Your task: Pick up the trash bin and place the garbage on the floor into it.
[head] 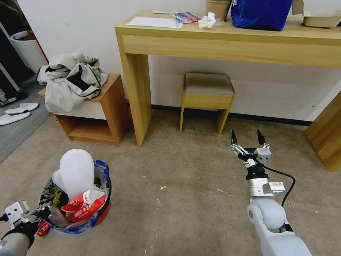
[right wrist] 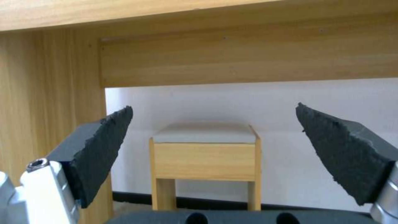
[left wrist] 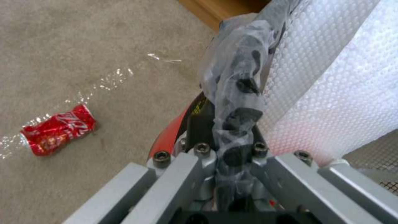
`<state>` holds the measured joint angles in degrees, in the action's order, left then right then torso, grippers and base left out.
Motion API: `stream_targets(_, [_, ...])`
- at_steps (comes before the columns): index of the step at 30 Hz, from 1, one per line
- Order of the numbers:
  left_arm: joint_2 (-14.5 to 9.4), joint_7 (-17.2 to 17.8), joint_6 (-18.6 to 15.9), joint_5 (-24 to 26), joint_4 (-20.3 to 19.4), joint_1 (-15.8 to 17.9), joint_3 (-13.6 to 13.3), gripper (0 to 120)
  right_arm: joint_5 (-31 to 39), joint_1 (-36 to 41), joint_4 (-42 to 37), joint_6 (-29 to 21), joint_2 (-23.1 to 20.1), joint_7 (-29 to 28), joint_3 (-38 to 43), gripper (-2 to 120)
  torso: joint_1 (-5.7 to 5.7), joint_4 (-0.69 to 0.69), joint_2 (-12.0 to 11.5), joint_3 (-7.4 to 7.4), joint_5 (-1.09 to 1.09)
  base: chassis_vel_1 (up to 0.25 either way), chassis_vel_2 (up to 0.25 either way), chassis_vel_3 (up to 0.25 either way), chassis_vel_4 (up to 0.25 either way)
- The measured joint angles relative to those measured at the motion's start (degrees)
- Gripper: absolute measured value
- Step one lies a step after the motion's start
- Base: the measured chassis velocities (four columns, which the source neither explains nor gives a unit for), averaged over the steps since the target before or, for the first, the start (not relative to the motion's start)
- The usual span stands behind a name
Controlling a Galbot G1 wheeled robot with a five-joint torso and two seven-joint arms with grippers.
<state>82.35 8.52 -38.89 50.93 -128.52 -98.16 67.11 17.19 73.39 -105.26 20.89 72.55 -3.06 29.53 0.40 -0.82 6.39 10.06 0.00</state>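
Red bin: the small round red bucket [head: 101, 215] lined with a clear plastic bag, blue edging at its rim, sits at about 8 o'clock in the head view, low over the beige low-pile carpet [head: 184, 199].
Bin contents: a white flat slipper [head: 77, 172] stands upright in it, with a red wrapper [head: 83, 209] against its lower part.
Left tool: the left tool [head: 39, 212] is at the bin's rim on the 9 o'clock side, closed on the rim and its bunched plastic liner [left wrist: 236, 93].
Right tool: the right tool [head: 248, 137] hangs at about 3 o'clock over bare carpet, its black fingers [right wrist: 104, 146] spread wide with nothing between them, pointing toward the small wooden stool [head: 207, 97] under the light wooden tabletop [head: 227, 33].
Loose litter: a crushed red can [left wrist: 58, 130] lies on the carpet beside a translucent tape line [left wrist: 104, 85], apart from the bin.
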Motion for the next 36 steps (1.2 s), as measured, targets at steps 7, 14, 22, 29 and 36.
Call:
stream_targets(7, [0.0, 0.0, 0.0, -0.1, 0.4, 0.2, -0.1, 0, -0.1, -0.3, 0.4, 0.1, 0.1, 0.0, -0.3, 100, 0.00, 0.00, 0.0, 0.00, 0.00, -0.059, 0.052, 0.062, -0.057])
stream_targets(14, [0.0, 0.0, 0.0, -0.1, 0.4, 0.3, -0.1, 0, -0.1, -0.5, 0.5, 0.1, 0.0, 0.0, -0.3, 100, 0.00, 0.00, 0.0, 0.00, 0.00, -0.061, 0.046, 0.073, -0.066])
stream_targets(22, [0.1, -0.1, 0.0, -0.2, 0.5, 0.2, -0.2, 0, -0.1, -0.5, 0.6, 0.3, 0.1, 0.0, -0.4, 100, 0.00, 0.00, 0.0, 0.00, 0.00, -0.050, 0.051, 0.060, -0.056])
stream_targets(29, [0.0, -0.1, 0.0, -0.2, 0.5, 0.2, -0.1, 0, -0.2, -0.5, 0.6, 0.3, 0.1, 0.0, -0.4, 100, 0.00, 0.00, 0.0, 0.00, 0.00, -0.067, 0.067, 0.063, -0.070])
stream_targets(36, [0.0, -0.1, 0.0, -0.2, 0.5, 0.2, -0.1, 0, -0.2, -0.5, 0.8, 0.3, 0.1, 0.0, -0.4, 100, 0.00, 0.00, 0.0, 0.00, 0.00, -0.067, 0.074, 0.070, -0.066])
